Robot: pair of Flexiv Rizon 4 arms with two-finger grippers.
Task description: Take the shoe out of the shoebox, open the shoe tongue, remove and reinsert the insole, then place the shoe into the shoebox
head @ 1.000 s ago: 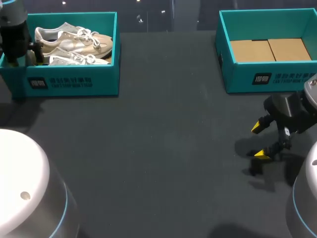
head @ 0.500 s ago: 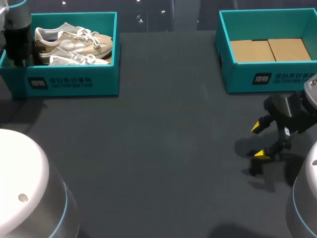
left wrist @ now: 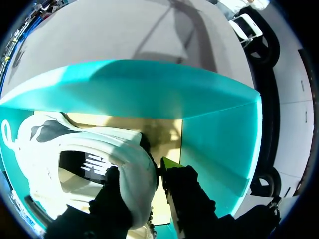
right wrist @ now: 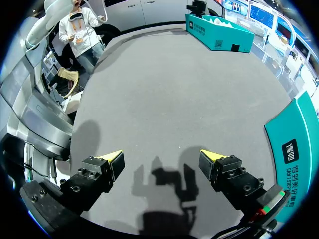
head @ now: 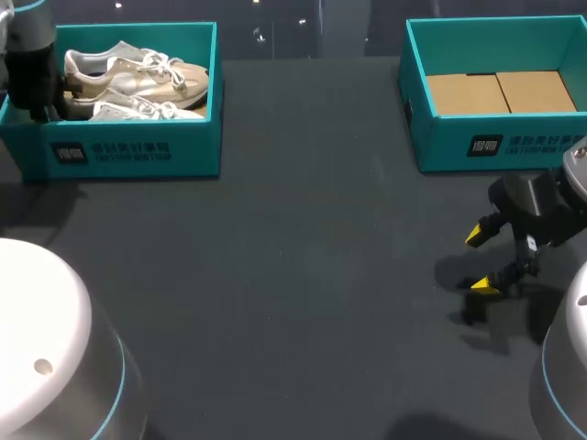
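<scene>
**Head view.** The teal cardboard shoebox (head: 138, 151) stands at the table's far left and holds the white-and-beige lace-up sneaker (head: 138, 78) beside its twin. The left gripper (head: 37, 87) sits at the heel end. The right gripper (head: 484, 261) hangs spread over the dark table (head: 303, 275).

**Left wrist view.** The fingers pinch the sneaker's heel collar, one inside and one outside.

**Right wrist view.** The fingers are wide apart, with nothing between them.

**Risk.** The narrow heel grip may slip on lifting, and the toe could snag the box wall or the twin's laces.

I take this for a robot lab or demo stand; a dark worktop (head: 312, 275) carries matching teal boxes, the left shoebox (head: 138, 151) holding a pale shoe (left wrist: 75, 144), the right shoebox (head: 495, 147) cardboard-lined; my left arm (head: 27, 64) and right arm (head: 541, 206) flank it.
</scene>
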